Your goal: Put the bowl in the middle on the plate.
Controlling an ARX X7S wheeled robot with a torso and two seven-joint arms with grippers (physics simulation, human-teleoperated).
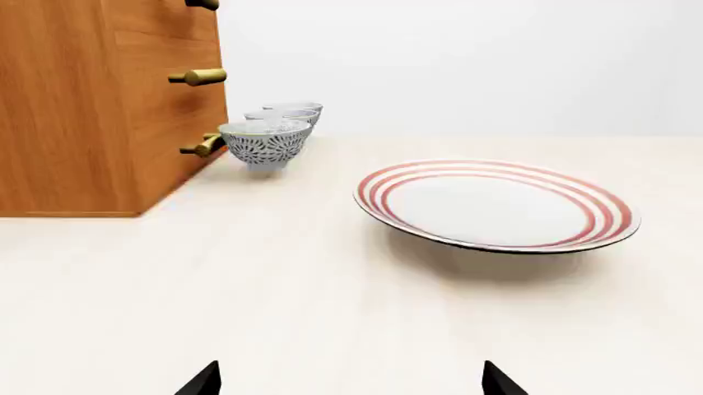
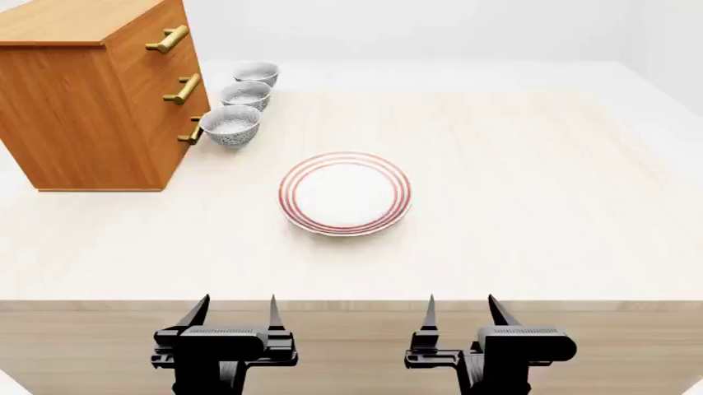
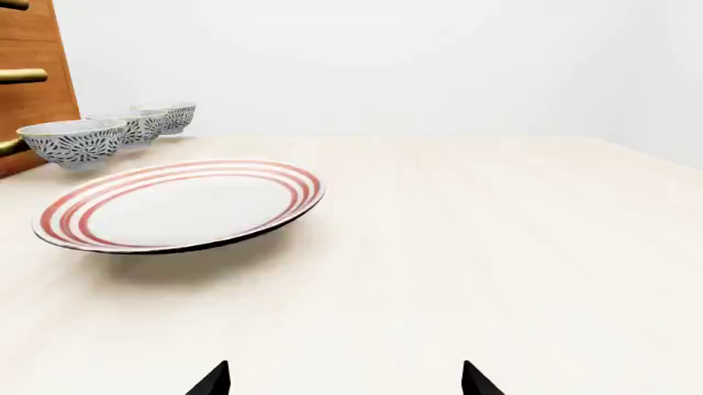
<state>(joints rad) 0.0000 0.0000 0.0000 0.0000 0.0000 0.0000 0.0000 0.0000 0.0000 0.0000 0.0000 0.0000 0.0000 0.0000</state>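
Three patterned white bowls stand in a row beside the wooden drawer cabinet. The bowl in the middle [image 2: 245, 95] [image 1: 280, 116] [image 3: 134, 127] sits between a nearer bowl [image 2: 230, 126] and a farther bowl [image 2: 255, 74]. The red-ringed white plate [image 2: 345, 192] [image 1: 495, 205] [image 3: 181, 202] lies flat on the table, nearer to me and to the right of the bowls. My left gripper [image 2: 235, 311] [image 1: 349, 385] and right gripper [image 2: 460, 310] [image 3: 346, 383] hang open and empty at the table's front edge, well short of the plate.
A wooden drawer cabinet [image 2: 94, 99] with brass handles [image 2: 181, 89] stands at the back left, its handles close to the bowls. The light wood table [image 2: 528, 206] stretches to the right, ending at a front edge [image 2: 351, 303].
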